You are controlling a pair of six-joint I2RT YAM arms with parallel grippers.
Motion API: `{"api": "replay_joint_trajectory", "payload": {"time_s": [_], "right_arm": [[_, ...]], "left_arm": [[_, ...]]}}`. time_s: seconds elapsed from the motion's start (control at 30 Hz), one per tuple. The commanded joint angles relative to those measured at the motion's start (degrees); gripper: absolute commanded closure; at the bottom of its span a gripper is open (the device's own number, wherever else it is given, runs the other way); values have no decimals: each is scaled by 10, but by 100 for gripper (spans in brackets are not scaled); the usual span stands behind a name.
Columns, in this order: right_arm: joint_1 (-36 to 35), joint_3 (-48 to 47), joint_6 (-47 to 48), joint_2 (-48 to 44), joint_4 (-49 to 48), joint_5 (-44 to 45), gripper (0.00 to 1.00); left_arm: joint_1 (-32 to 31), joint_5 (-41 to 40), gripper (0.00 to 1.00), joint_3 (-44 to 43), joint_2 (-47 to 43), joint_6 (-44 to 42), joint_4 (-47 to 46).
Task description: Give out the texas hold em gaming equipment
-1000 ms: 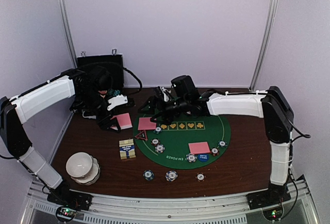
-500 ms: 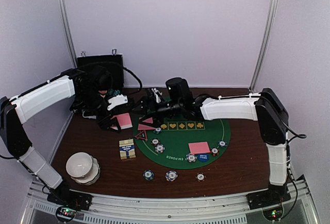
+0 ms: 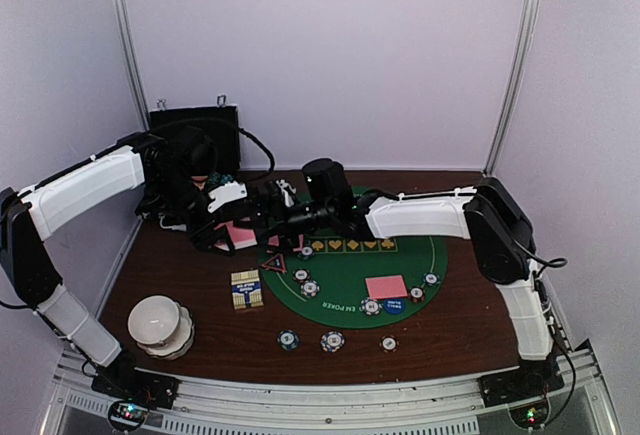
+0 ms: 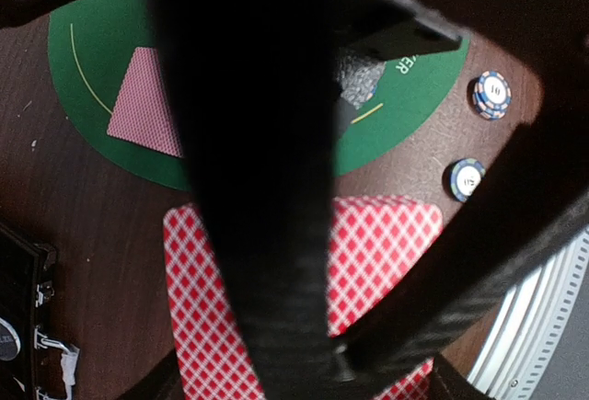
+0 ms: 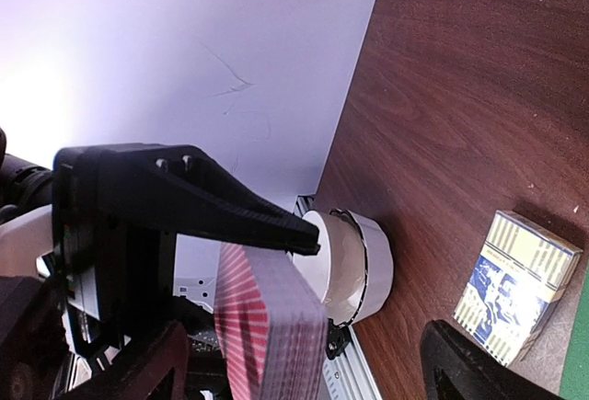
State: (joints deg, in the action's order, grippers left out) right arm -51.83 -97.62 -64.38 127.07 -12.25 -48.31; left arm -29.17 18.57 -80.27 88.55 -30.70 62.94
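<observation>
My left gripper (image 3: 226,234) is shut on a deck of pink-backed playing cards (image 3: 239,234), holding it above the table left of the green poker mat (image 3: 345,273). The left wrist view shows the deck's checkered back (image 4: 391,239) under black fingers. My right gripper (image 3: 263,219) reaches in from the right. In the right wrist view it (image 5: 304,372) is open around the deck's edge (image 5: 276,326), not touching. Pink cards (image 3: 386,286) and chips (image 3: 310,287) lie on the mat. A red-black triangle marker (image 3: 273,262) sits at the mat's left edge.
A white bowl stack (image 3: 160,323) stands front left, a small card box (image 3: 247,289) beside the mat, and a black case (image 3: 195,140) at the back left. Three chips (image 3: 332,340) lie in front of the mat. The right forearm spans the mat's far side.
My right arm has swung left across the mat's far side until its open jaws straddle the held deck. The left arm and deck have stayed put.
</observation>
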Motion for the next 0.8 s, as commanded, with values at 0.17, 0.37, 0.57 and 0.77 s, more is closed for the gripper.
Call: {"api": "replay_joint_trajectory", "payload": {"time_s": [0.17, 0.37, 0.57, 0.77], "right_arm": [[-7, -53, -44, 51, -28, -20, 14], [4, -31, -47, 46, -25, -19, 19], [19, 14, -34, 19, -14, -22, 26], [30, 47, -11, -10, 4, -25, 31]], "left_arm": [[2, 20, 100, -21, -14, 3, -9], [2, 20, 100, -21, -15, 2, -10], [2, 22, 100, -23, -13, 2, -10], [2, 19, 100, -22, -14, 1, -9]]}}
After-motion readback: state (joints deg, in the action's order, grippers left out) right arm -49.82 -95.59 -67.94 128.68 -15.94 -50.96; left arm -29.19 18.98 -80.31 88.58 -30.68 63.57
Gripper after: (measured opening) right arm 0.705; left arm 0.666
